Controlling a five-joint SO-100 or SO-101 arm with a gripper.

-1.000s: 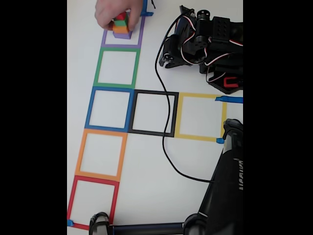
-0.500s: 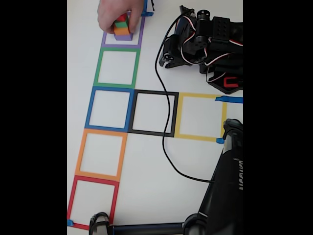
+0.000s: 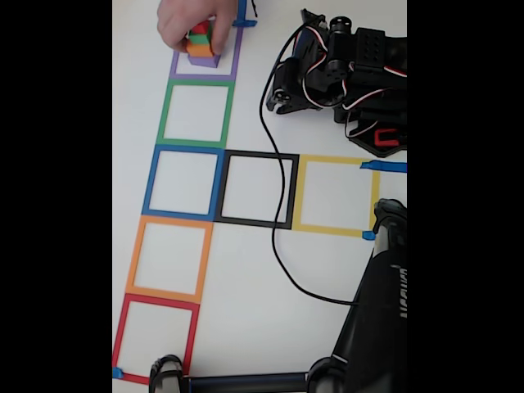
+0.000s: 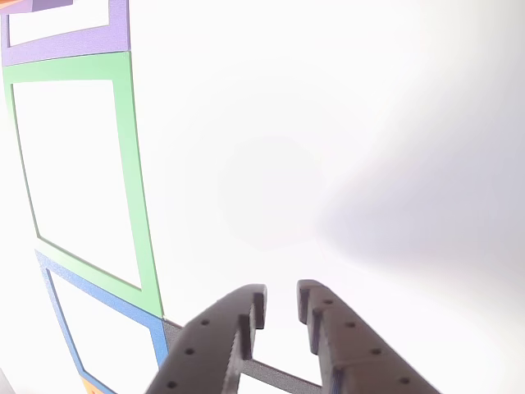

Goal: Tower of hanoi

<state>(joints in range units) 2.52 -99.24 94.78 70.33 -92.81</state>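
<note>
The tower of hanoi [image 3: 202, 45] stands stacked inside the purple tape square [image 3: 205, 72] at the top of the fixed view, with purple at the bottom, then orange, green and red. A person's hand [image 3: 190, 18] grips it from above and hides part of it. My gripper [image 3: 280, 98] sits folded back at the upper right, well away from the stack. In the other view my gripper [image 4: 281, 300] enters from the bottom. Its jaws are almost together with nothing between them. A sliver of the stack's base [image 4: 33, 5] shows at the top left corner.
Tape squares run down the left: green [image 3: 195, 113], blue [image 3: 184, 182], orange [image 3: 168, 258] and red [image 3: 155, 337]. Black [image 3: 255, 188] and yellow [image 3: 336, 195] squares lie to the right. A black cable [image 3: 274, 237] crosses the black square. A dark stand [image 3: 377, 319] fills the lower right.
The hand has shifted slightly on the stack, which has moved a little toward the top of the purple square. The arm has stayed still.
</note>
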